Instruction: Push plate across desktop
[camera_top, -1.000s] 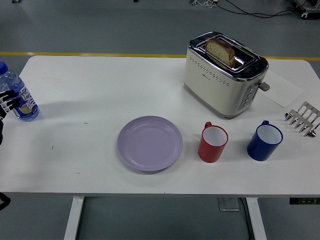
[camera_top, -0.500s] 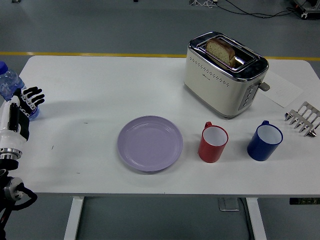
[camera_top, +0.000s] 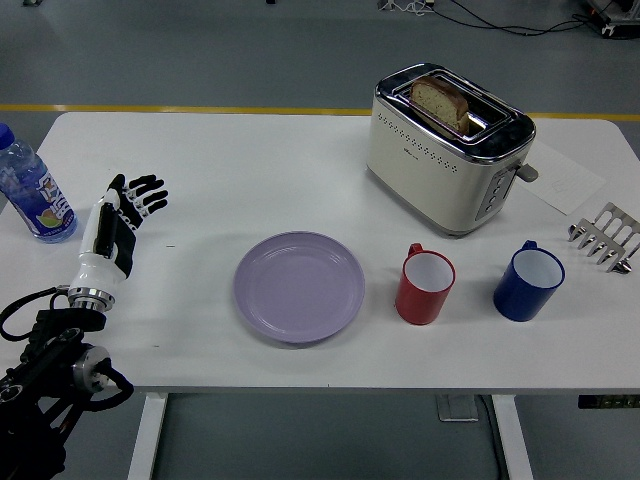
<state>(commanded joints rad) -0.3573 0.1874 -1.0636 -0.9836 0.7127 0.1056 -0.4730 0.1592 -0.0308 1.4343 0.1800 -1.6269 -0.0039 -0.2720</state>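
Observation:
A lilac plate (camera_top: 300, 287) lies flat near the table's front edge, a little left of centre. My left hand (camera_top: 128, 205) hovers over the table well to the left of the plate, fingers stretched out and holding nothing. A wide strip of bare table separates the hand from the plate's left rim. My right arm is out of the picture.
A water bottle (camera_top: 30, 188) stands at the far left edge. Right of the plate stand a red mug (camera_top: 425, 285) and a blue mug (camera_top: 528, 282). Behind them is a cream toaster (camera_top: 448, 147) with bread in it. A metal toast rack (camera_top: 606, 236) lies far right.
My left arm has come in from the left edge and moved right and forward over the table, past the bottle, toward the plate. Plate and mugs have not moved.

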